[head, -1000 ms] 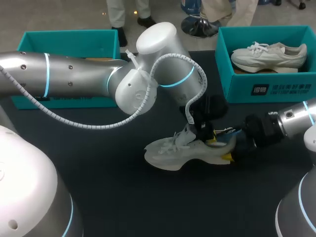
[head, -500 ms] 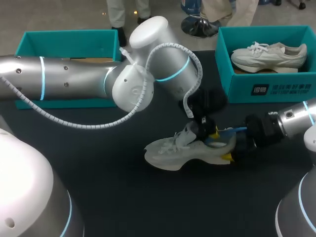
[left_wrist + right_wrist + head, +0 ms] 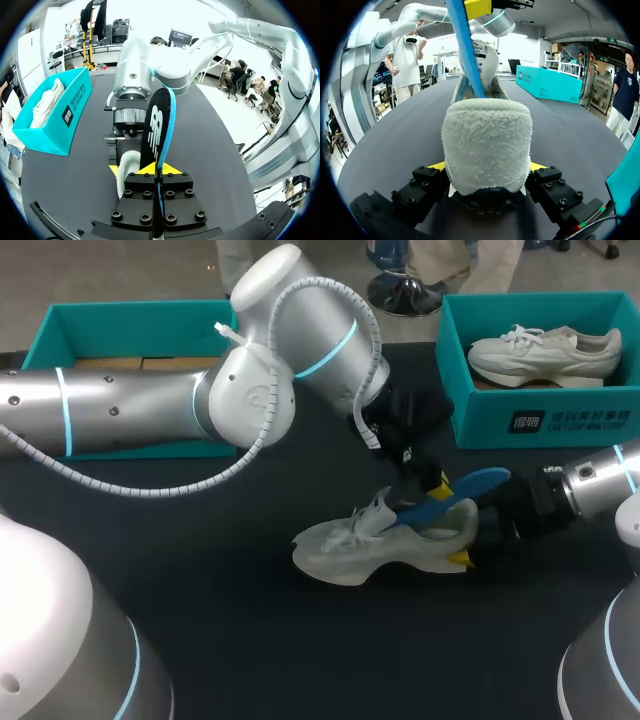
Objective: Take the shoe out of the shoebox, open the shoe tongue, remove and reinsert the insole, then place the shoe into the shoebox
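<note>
This looks like a robotics lab or demonstration space. Two silver robot arms with glowing blue rings at their joints, the left arm (image 3: 130,410) and the right arm (image 3: 595,480), stand over a black table (image 3: 200,620) staged with a left shoebox (image 3: 130,320) and a right shoebox (image 3: 545,422), both teal.

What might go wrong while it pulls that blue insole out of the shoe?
The left gripper pinches the blue insole only by its thin edge, so it might slip free. The insole's front end sits inside the white shoe, so it may snag and drag the shoe, which the right gripper holds only by the heel.
</note>
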`<state>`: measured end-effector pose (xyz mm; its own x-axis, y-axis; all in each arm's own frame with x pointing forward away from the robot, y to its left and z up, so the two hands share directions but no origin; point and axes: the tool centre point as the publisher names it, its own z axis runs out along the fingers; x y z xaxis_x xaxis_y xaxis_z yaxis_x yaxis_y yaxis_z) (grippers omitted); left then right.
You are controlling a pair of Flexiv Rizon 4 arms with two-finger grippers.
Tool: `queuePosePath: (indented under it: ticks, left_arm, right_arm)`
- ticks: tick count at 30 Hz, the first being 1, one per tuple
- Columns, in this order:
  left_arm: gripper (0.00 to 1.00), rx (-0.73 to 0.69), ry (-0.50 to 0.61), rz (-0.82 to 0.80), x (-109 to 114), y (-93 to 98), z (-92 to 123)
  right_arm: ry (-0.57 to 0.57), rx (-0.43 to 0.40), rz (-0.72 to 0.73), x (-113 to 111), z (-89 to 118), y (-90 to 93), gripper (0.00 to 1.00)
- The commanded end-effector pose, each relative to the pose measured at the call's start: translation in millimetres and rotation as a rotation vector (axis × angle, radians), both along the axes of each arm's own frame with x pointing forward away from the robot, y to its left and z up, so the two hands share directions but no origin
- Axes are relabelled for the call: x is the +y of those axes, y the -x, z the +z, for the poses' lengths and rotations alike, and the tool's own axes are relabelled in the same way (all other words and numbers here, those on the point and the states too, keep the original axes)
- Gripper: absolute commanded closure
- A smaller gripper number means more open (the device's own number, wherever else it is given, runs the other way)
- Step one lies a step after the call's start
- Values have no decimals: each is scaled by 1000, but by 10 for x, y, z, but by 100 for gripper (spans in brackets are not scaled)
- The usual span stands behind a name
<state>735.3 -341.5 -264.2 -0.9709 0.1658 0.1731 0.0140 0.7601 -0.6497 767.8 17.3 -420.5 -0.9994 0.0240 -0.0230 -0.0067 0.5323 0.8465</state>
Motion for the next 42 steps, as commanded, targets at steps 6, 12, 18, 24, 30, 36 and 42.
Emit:
queuePosePath:
  ticks: [6, 12, 18, 24, 30, 36, 42]
  left_arm:
    - [100, 41, 107, -18, -8, -3, 387]
    - [100, 42, 168, -11, -28, 67, 663]
    - [100, 43, 209, -27, -65, 167, 899]
    - [100, 43, 209, -27, -65, 167, 899]
    - [100, 43, 209, -27, -65, 167, 899]
    - [100, 43, 209, -27, -65, 167, 899]
    - [100, 43, 209, -27, -65, 167, 899]
  right_arm:
    - [5, 0, -1, 19, -21, -2, 100]
    - [5, 0, -1, 19, -21, -2, 100]
    - [5, 0, -1, 19, -21, -2, 100]
    - [5, 0, -1, 19, -21, -2, 100]
    - [5, 0, -1, 19, -21, -2, 100]
    - [5, 0, -1, 19, -21, -2, 100]
    - [5, 0, -1, 19, -21, -2, 100]
